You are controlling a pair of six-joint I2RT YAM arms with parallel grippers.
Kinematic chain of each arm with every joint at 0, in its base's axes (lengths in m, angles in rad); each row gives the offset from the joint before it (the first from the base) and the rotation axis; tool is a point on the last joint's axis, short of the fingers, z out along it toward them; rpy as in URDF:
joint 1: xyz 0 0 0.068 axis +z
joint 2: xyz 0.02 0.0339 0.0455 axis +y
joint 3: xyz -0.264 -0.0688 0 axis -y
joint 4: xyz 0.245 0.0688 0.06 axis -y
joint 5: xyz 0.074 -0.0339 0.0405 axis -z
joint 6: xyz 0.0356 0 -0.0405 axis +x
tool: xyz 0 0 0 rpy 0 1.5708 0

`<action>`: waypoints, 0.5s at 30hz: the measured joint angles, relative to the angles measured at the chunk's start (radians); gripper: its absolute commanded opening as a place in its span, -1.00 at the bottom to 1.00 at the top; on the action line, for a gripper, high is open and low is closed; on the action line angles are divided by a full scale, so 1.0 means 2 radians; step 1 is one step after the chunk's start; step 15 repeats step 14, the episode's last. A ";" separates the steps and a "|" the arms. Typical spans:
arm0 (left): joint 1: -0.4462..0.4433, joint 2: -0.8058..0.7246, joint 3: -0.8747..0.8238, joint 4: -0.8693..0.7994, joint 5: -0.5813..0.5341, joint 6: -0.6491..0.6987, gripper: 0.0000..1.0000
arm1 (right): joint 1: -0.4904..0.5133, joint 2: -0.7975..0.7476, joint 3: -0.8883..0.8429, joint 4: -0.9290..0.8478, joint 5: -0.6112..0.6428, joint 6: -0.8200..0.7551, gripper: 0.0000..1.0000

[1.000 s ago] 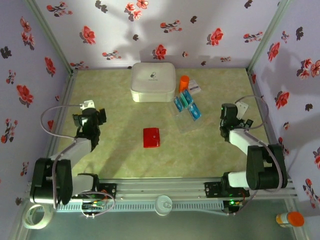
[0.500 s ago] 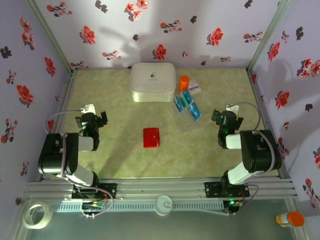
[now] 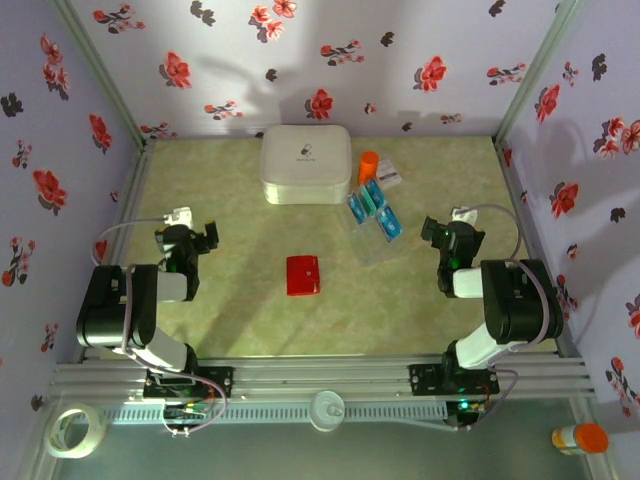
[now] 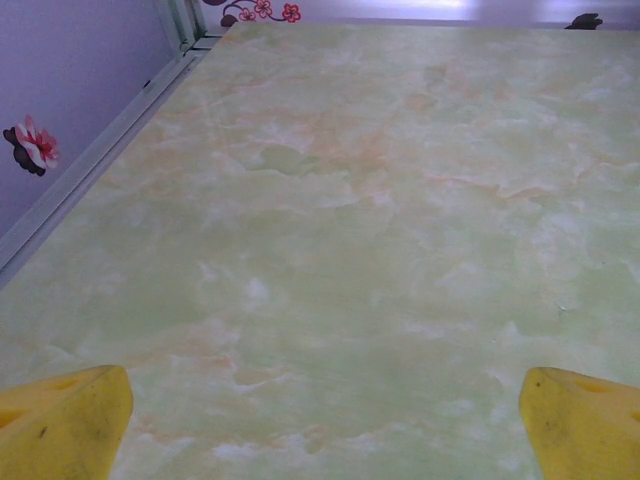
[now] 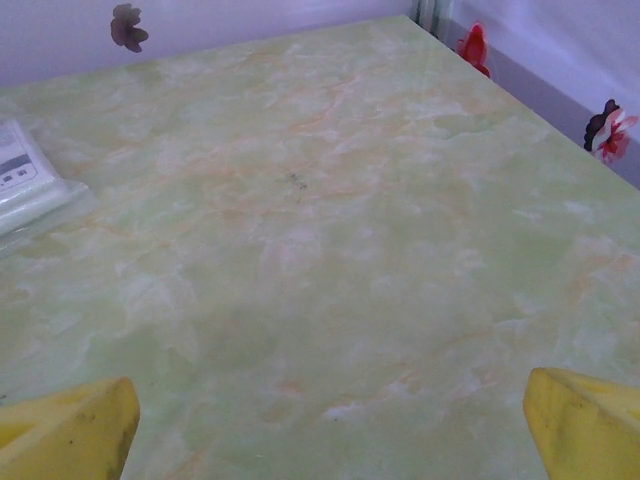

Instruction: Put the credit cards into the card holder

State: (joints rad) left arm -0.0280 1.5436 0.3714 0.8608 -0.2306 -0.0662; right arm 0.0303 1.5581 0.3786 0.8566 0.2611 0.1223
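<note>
- Left gripper hovers low over the left side of the green marbled table, pointing toward the far wall
- In the left wrist view, the left gripper has its yellow fingertips at opposite bottom corners, spread wide with nothing between them; ahead lie bare tabletop and a strip of floral wall on its left
- The overhead view adds the task items: the red card holder lies flat and closed, well apart to this gripper's right and a little nearer the arm bases
- A big white rounded box sits ahead of the holder, against the far side
- The teal credit cards lie on a clear plastic sheet, ahead and right of the holder, between it and the right gripper
- Right gripper sits to the right of the cards, apart from them
- In the right wrist view, the right gripper is also spread wide and empty; a white printed packet edges in ahead to its left, a close detail that is tiny from overhead
</note>
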 measured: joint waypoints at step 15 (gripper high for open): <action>-0.002 0.000 0.000 0.010 0.000 0.001 1.00 | 0.000 0.000 0.003 0.000 -0.016 -0.005 0.98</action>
